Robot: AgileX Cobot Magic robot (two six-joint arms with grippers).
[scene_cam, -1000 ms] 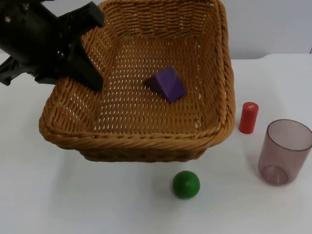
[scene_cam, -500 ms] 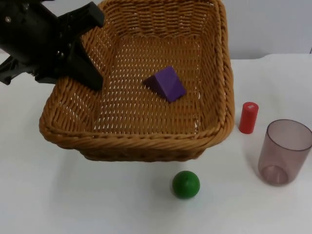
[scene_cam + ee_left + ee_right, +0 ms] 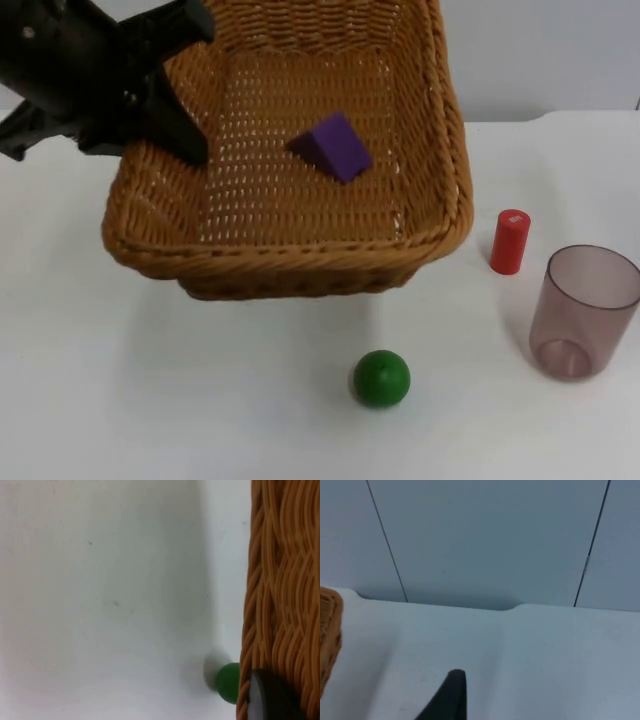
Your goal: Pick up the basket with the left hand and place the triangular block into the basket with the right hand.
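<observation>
The woven wicker basket (image 3: 300,260) hangs above the table, tilted, with my left gripper (image 3: 188,90) shut on its left rim. A purple triangular block (image 3: 332,146) lies on the basket's floor, near the middle. In the left wrist view the basket's outer wall (image 3: 285,580) runs beside my left fingertip (image 3: 265,700). My right gripper (image 3: 451,697) waits over bare table near the grey partition wall, with a bit of the basket's rim (image 3: 327,635) off to its side.
A green ball (image 3: 381,378) lies on the table in front of the basket, also visible as the green ball (image 3: 229,681) under the basket's wall. A red cylinder (image 3: 509,241) and a translucent cup (image 3: 582,312) stand to the right.
The basket has moved back with my left gripper, and its front rim sits higher in the picture. The purple block moved with it. Ball, cylinder and cup have not moved.
</observation>
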